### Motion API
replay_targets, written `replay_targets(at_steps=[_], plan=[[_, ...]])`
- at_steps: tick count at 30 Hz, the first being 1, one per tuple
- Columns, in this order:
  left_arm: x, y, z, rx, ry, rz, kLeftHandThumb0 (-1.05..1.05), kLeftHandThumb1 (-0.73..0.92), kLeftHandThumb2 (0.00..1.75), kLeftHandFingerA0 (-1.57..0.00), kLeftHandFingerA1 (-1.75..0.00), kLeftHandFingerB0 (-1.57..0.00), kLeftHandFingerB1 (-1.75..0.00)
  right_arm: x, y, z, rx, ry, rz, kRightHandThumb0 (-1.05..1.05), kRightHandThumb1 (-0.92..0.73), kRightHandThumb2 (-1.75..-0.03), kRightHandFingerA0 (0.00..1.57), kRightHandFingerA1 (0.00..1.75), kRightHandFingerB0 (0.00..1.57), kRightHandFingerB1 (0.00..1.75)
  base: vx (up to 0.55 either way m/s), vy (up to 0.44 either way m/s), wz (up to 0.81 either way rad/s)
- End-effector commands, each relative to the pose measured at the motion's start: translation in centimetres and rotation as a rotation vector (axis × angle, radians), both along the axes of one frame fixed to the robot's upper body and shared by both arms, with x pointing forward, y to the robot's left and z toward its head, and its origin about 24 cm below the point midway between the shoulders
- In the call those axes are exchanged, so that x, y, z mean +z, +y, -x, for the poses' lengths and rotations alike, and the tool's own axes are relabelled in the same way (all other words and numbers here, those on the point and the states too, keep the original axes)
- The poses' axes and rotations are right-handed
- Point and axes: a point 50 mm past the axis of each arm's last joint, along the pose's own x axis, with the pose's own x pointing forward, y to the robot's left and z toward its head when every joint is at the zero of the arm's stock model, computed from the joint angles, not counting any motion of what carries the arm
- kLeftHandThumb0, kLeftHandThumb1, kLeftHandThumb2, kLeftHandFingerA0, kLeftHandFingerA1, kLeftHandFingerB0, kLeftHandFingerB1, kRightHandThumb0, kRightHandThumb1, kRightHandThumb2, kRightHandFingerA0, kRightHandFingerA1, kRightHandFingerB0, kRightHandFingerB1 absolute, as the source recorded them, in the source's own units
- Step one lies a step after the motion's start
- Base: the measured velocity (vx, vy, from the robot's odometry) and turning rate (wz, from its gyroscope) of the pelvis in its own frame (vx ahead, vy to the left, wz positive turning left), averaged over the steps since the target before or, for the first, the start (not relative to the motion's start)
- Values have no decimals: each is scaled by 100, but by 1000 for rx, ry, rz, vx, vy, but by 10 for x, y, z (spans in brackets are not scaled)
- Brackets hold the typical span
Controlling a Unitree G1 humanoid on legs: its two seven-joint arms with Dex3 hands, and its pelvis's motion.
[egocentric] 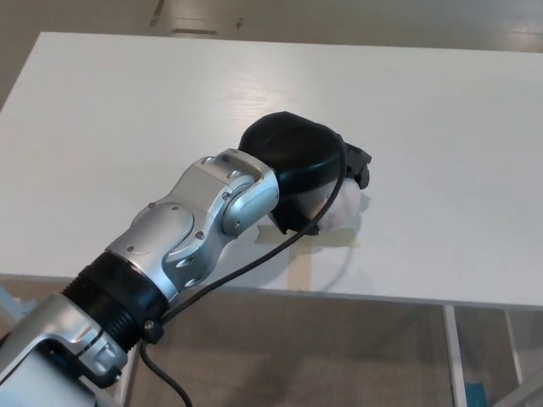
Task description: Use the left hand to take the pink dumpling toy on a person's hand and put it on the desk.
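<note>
Nearest to me I see the silver forearm [182, 233] of the left arm, which comes in from the lower left, with a black cable [246, 270] that hangs along it and runs up to the left hand [301, 170]. The black hand is beyond the wrist, over the front part of the white desk [127, 110]. Its fingers [358, 165] are curled around the dumpling toy [344, 208], so I judge the hand is grasping it. The toy looks pale, almost white, in this light. Only a part of it shows, below the fingers and under the palm. I cannot tell if the toy touches the desk or is just above it; a soft shadow lies on the desk under it. Beyond the fingers the desk continues to its far edge, and behind that the floor [339, 21] is visible.
</note>
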Motion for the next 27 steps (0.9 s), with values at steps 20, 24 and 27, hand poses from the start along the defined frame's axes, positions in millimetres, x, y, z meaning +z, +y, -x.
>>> replay_targets(at_steps=[20, 24, 27], plan=[[47, 17, -6, -1, -106, 118, -37, 59, 68, -81, -148, -79, -57, -1, -2, 3, -8, 17, -8, -21, -68, -60, 68, 47, 55, 43, 0, 0, 0], [94, 34, -5, -9, -205, 272, -41, 61, 65, -77, -151, -76, -54, -1, -3, 3, -7, 16, -9, -22, -68, -60, 69, 47, 57, 44, 0, 0, 0], [104, 39, -3, -8, -225, 301, -28, 70, 61, -76, -155, -58, -41, -1, -3, 4, -9, 18, -12, -22, -68, -60, 69, 47, 57, 44, 0, 0, 0]])
